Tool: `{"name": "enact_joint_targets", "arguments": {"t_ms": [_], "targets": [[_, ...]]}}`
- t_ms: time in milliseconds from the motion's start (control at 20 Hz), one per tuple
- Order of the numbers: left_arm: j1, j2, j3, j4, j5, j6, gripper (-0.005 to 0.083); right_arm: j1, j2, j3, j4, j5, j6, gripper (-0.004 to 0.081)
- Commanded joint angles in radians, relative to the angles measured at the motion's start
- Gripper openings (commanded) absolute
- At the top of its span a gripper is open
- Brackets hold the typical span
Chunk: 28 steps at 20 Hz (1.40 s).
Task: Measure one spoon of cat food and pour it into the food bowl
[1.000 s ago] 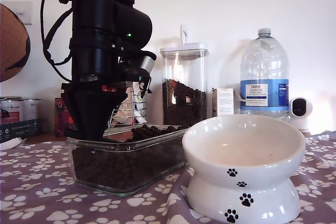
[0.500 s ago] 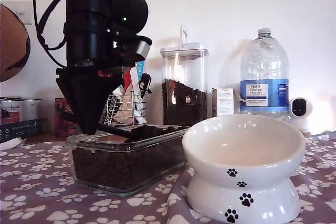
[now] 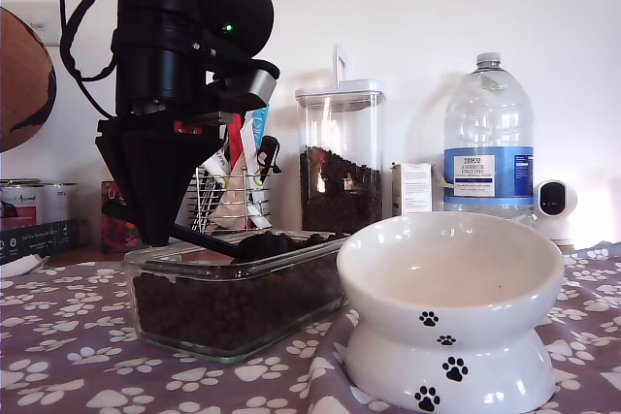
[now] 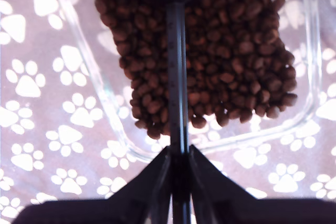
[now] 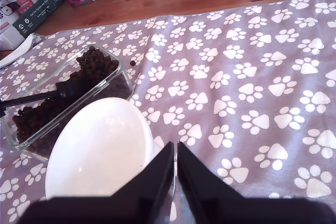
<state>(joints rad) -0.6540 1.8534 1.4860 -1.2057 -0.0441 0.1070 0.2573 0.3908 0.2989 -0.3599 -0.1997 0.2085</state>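
In the exterior view's left half, my first gripper (image 3: 155, 235) points down over the near end of the glass dish (image 3: 325, 251). It is shut on the thin handle of the black spoon (image 3: 209, 239). The first wrist view shows the jaws (image 4: 178, 153) clamped on the handle of the spoon (image 4: 177, 77), whose cup holds cat food (image 4: 236, 51) just above the heap. The white food bowl (image 3: 485, 332) with paw prints stands at the exterior view's right and looks empty. My second gripper (image 5: 175, 146) is shut with nothing in it, above the edge of the bowl (image 5: 100, 150).
Behind the dish stand a tall clear canister (image 3: 341, 157) of kibble, a wire caddy (image 3: 233, 196) of utensils, a small box (image 3: 412, 187), a water bottle (image 3: 488, 133) and a white camera (image 3: 555, 203). Tins (image 3: 34, 210) sit at the exterior view's left. A paw-print cloth (image 3: 58, 356) covers the table.
My first gripper has risen out of the dish and shifted toward the exterior view's left, bringing the spoon up so that its handle now shows above the rim.
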Motion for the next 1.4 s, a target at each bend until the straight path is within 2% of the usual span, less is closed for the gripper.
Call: {"name": "enact_joint_targets", "arguments": {"t_ms": [0,250,600,800,1050,1350], "targets": [[-0.003,-0.037,-0.029,-0.001,0.002,-0.006,-0.0021,0.004,0.006,0.002,0.008,0.0,-0.006,-0.0011],[-0.003,-0.129,-0.115,0.069,-0.002,-0.007,-0.0021,0.004,0.006,0.002,0.008,0.001,-0.007,-0.0011],[-0.021,-0.353,-0.364,0.275,-0.018,-0.016,-0.0021,0.004,0.006,0.002,0.011,0.0,-0.006,-0.0011],[-0.074,-0.452,-0.526,0.425,-0.092,-0.029,-0.0021,0.004,0.006,0.002,0.011,0.0,-0.006,-0.0011],[-0.18,-0.536,-0.672,0.616,-0.3,-0.026,-0.0021,0.004,0.006,0.002,0.011,0.0,-0.006,-0.0011],[-0.213,-0.54,-0.684,0.66,-0.321,-0.002,-0.0021,0.004,0.006,0.002,0.01,0.0,-0.006,-0.0011]]}}
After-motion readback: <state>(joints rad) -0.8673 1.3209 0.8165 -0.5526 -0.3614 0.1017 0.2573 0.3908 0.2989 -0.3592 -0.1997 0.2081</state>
